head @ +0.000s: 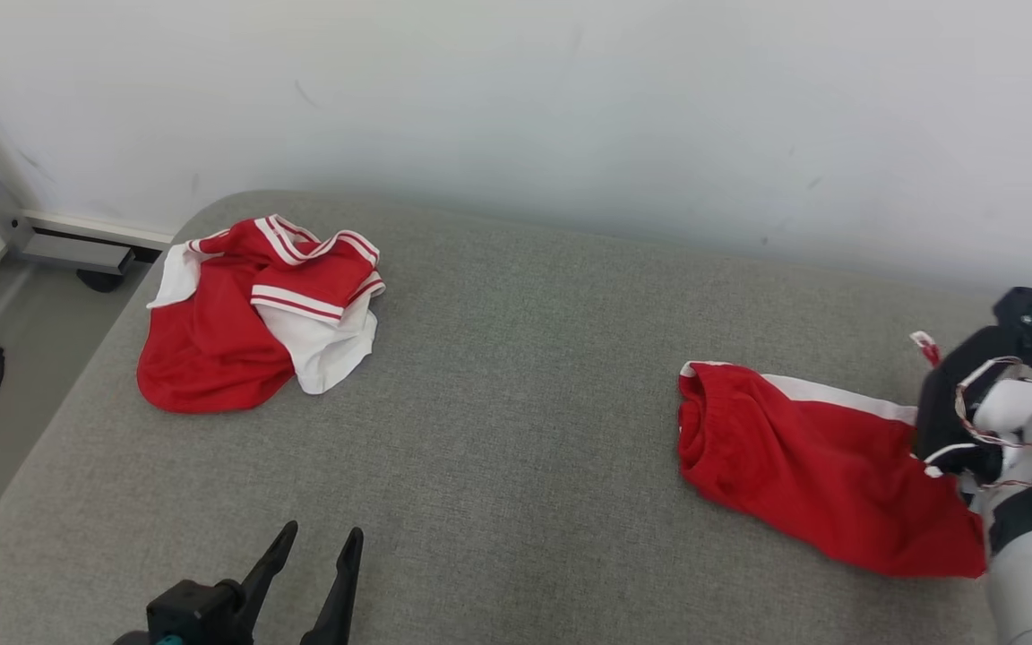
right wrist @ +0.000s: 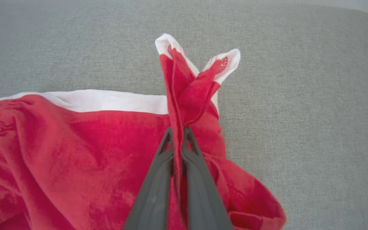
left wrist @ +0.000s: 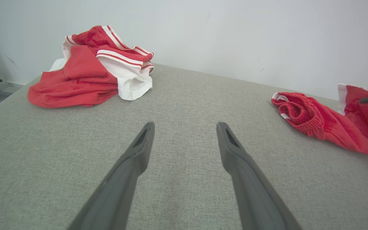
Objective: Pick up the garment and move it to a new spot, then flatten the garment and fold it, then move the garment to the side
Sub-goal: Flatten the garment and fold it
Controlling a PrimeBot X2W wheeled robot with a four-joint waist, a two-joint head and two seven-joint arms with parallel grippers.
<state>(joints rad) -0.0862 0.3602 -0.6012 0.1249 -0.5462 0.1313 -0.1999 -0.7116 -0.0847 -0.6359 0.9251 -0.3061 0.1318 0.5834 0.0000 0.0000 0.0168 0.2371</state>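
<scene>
My right gripper (right wrist: pixel 178 129) has its jaws pinched on a hem corner of the red shorts (head: pixel 794 457). Most of the shorts lie on the right side of the grey pad (head: pixel 516 403); bed or couch, I can't say. My left gripper (left wrist: pixel 185 125) hovers over bare pad, jaws wide, holding nothing. A crumpled red-and-white shirt (head: pixel 220 349) sits at the far left. I judge the pickup only just begun: moving, flattening, folding and setting aside are all left to do.

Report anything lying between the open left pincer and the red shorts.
Nothing visible: bare grey cushion separates the left pincer from the red shorts, which the right pincer pinches shut. The crumpled red-and-white jersey lies well outside that path.
</scene>
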